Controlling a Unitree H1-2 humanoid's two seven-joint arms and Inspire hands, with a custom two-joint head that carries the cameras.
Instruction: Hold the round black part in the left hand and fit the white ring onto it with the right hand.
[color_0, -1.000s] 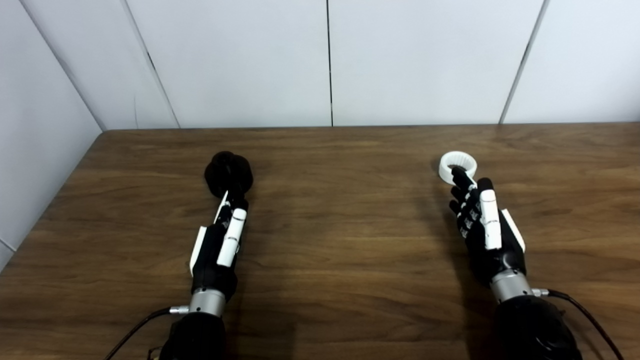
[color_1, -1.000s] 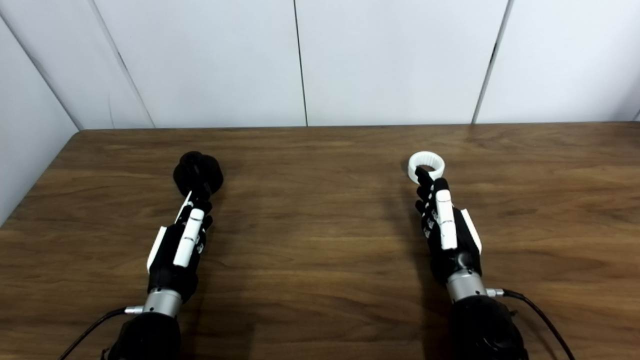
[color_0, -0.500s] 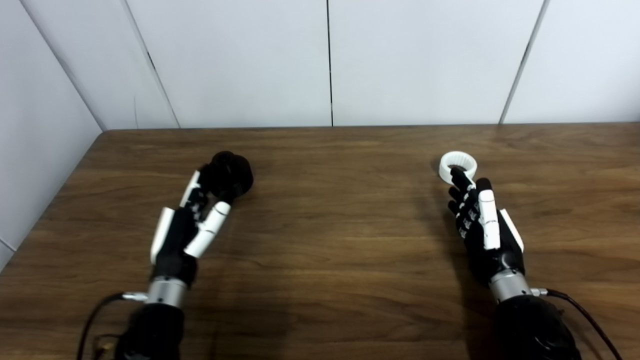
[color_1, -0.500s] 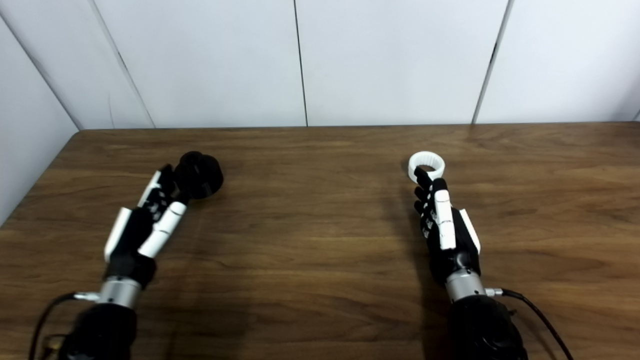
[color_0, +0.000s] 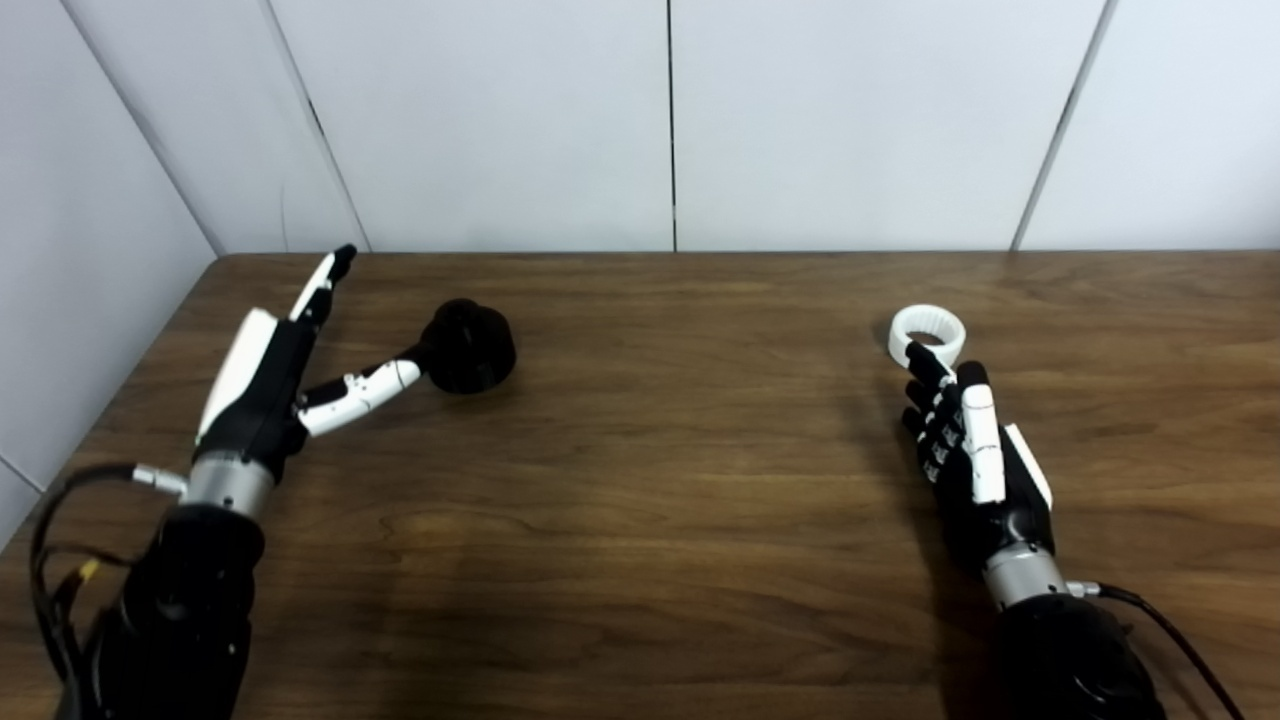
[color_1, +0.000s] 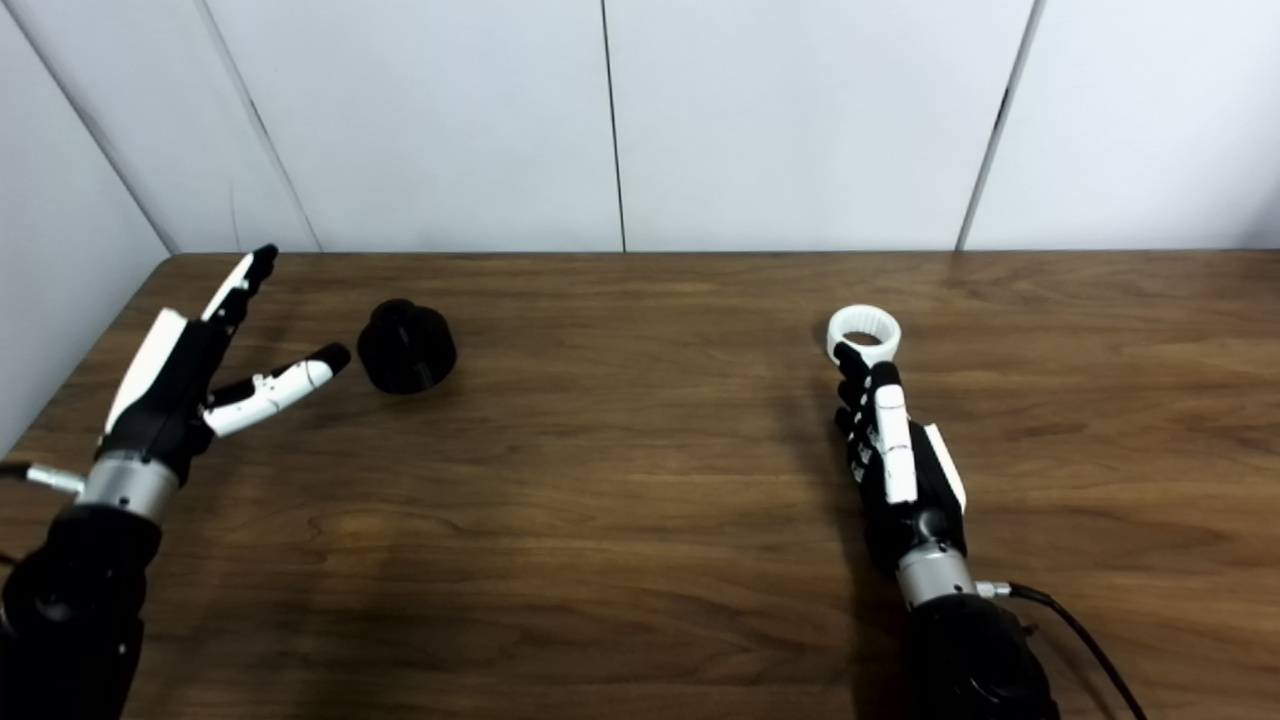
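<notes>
Black against the wooden table (color_0: 640, 480), the round black part (color_0: 468, 345) sits at ten o'clock in the left eye view; the left hand (color_0: 270, 375) is spread, empty, thumb tip near it. White ring (color_0: 927, 334) lies at two o'clock.

Right eye view: the right hand (color_1: 900, 460) lies fingers straight, holding nothing, fingertips overlapping the ring's near rim.

Dark wood-grain table (color_0: 640, 480), white panelled walls (color_0: 500, 120) with thin dark seams
</notes>
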